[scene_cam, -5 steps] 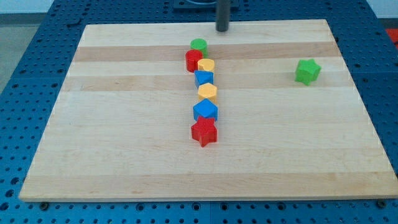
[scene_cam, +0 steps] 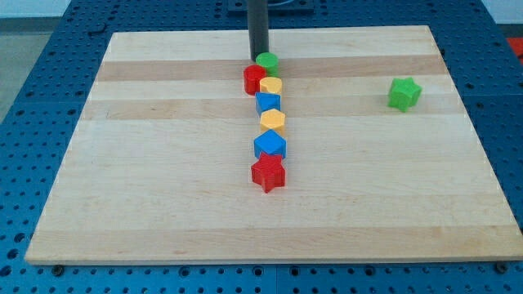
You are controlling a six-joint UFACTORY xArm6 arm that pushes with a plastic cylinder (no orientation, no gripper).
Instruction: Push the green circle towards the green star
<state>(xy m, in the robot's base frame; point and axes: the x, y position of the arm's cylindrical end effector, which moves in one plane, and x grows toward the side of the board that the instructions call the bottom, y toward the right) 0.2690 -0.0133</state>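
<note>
Camera view shows a wooden board (scene_cam: 163,163) made of pale planks with a smooth surface and visible grain lines, lying on a blue perforated table (scene_cam: 33,98). The rod comes down straight and upright from the view's top, dark and round. My tip (scene_cam: 258,59) stands on the board at the upper left edge of the green circle (scene_cam: 267,60), touching it or nearly so; I cannot tell which. The arm has no gripper, so nothing is grasped, the rod only presses from the side.

The green circle is a short round block near the view's top middle. Being round, it has no long axis and no pointing direction. It heads a column of blocks that runs down the view's middle. Just below it sits a red block (scene_cam: 254,79), a round cylinder, beside a yellow block (scene_cam: 271,86). Then follow a blue block (scene_cam: 267,102), another yellow block (scene_cam: 273,121), a second blue block (scene_cam: 270,144) and a red star (scene_cam: 268,172), each touching or just beside the next.

The green star (scene_cam: 404,93) lies well apart, toward the view's right, a little lower than the green circle. All blocks look matte and solid.
</note>
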